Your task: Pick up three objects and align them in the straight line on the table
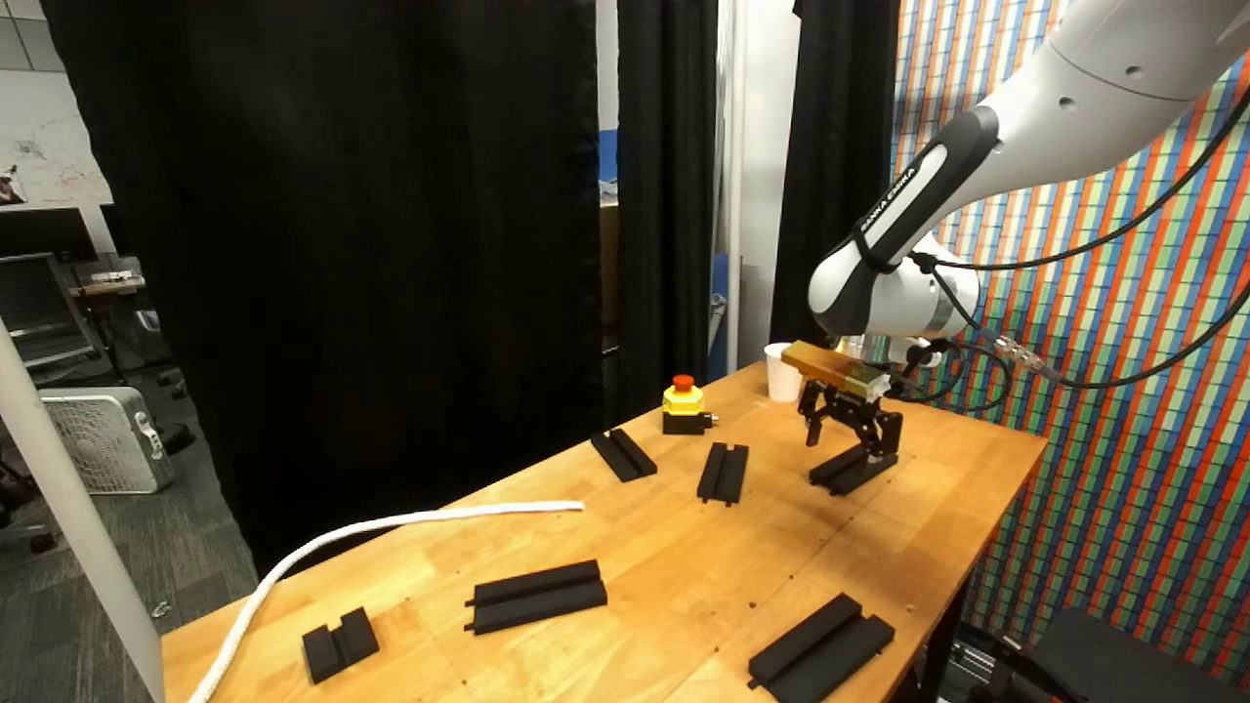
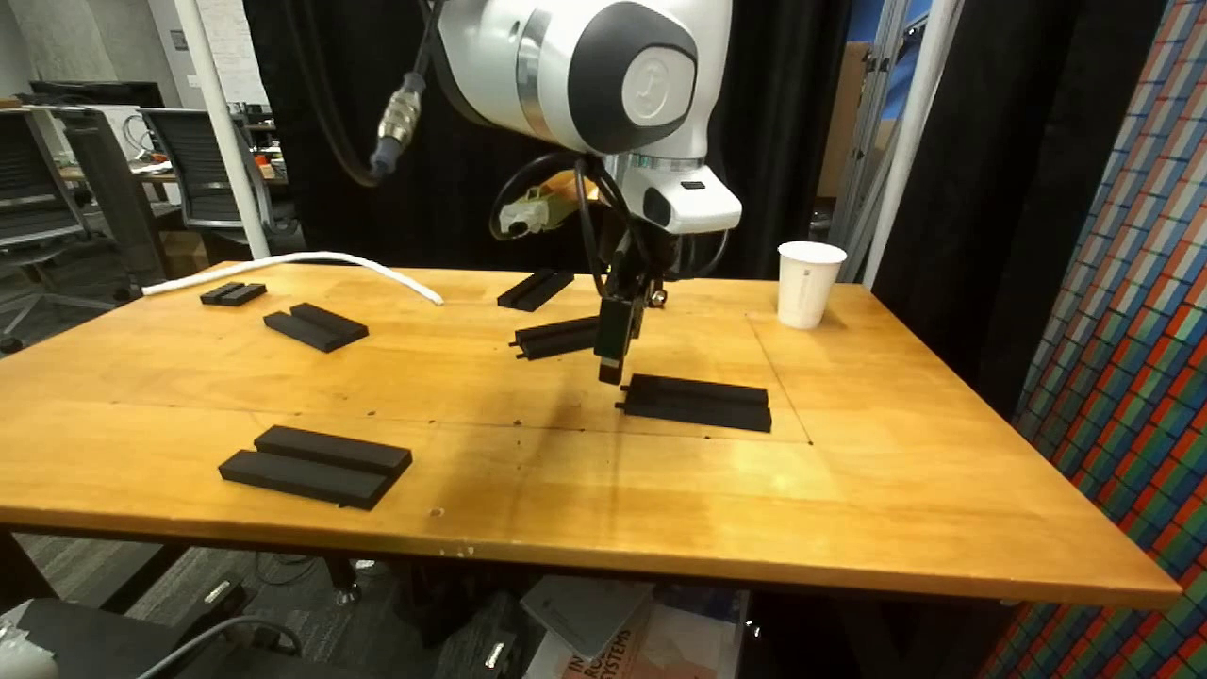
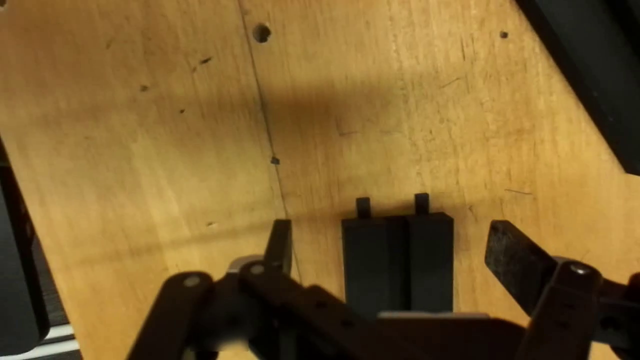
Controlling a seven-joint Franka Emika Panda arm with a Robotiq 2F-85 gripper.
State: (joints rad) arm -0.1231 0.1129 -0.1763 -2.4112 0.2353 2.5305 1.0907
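In wrist view I'm seeing pincer (image 3: 389, 229) gaping; grooved black bar (image 3: 400, 265) lying long axis top-to-bottom, pegs (image 3: 422, 204) pointing toward top.

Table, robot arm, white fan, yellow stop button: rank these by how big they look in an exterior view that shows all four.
Largest to smallest:
1. table
2. robot arm
3. white fan
4. yellow stop button
The fan stands back beyond the table, so its real size is unsure.
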